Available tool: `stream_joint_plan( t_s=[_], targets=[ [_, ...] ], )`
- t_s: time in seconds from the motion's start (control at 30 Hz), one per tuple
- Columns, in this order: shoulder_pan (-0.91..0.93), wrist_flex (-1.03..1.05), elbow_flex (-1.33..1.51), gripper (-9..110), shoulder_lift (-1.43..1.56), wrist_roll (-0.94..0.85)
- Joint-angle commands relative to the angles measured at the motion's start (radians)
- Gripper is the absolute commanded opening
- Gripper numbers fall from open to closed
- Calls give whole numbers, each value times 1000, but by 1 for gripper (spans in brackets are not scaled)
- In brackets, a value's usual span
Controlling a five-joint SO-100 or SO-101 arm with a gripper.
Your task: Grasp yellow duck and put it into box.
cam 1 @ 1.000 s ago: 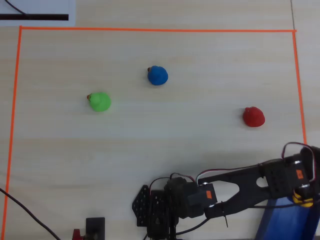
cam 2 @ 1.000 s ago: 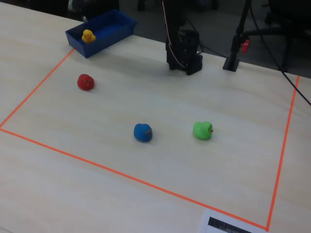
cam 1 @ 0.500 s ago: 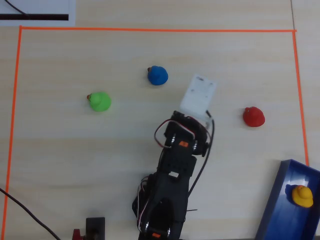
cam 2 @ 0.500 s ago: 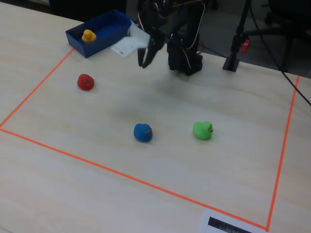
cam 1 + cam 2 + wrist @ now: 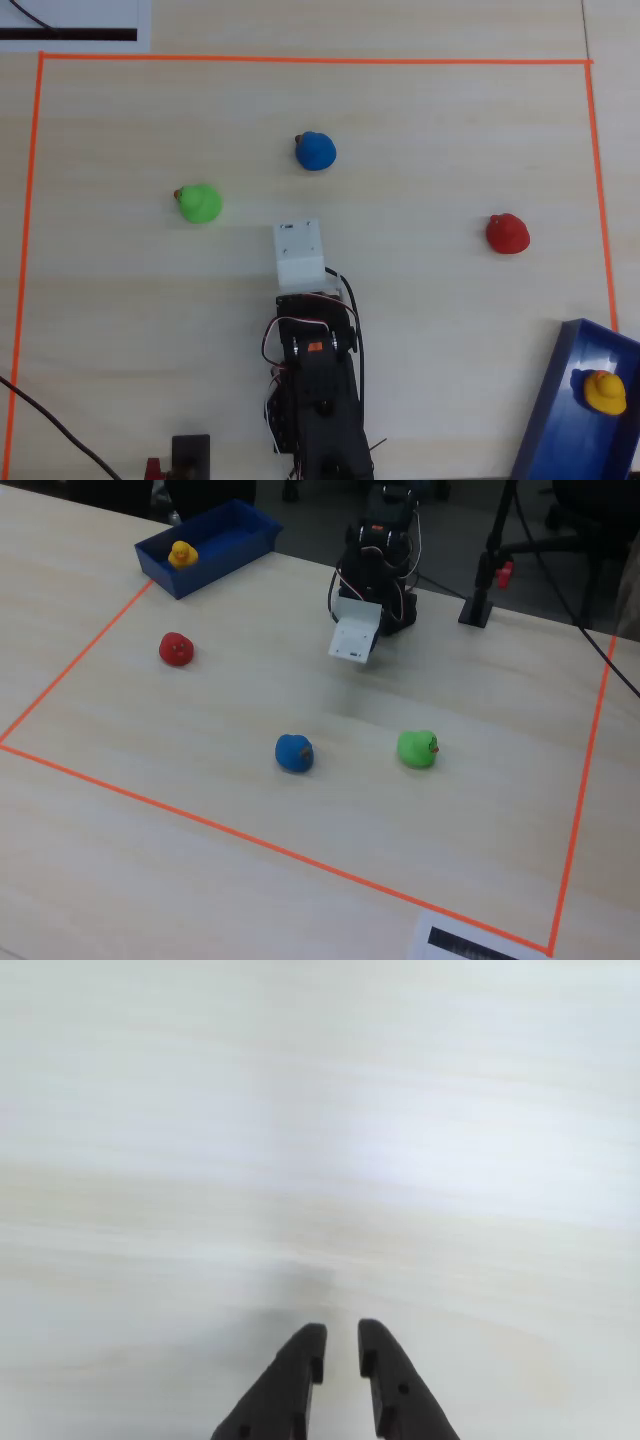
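My bench is pale wood grain, smooth with a soft sheen, edged by matt orange tape. My claw is matt black plastic, faintly layered. The box looks like glossy blue plastic; the yellow duck and green duck appear smooth and rubbery.

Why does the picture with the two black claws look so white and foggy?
The wrist view is washed out and soft: the pale table glares almost white, and only the gripper looks dark. The overhead and fixed views are clearer, showing the yellow duck in the box.
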Motion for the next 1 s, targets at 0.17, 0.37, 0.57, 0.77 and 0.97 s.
stream_joint_plan(
  t_s=[0.17, 0.37, 0.57, 0.77, 0.97],
  targets=[
    [14, 21, 91, 0, 98, 0],
    [15, 17, 97, 0, 104, 3],
    [52, 34, 97, 1, 138, 3],
    [54, 34, 97, 1, 138, 3],
    [54, 34, 97, 1, 138, 3]
  ],
)
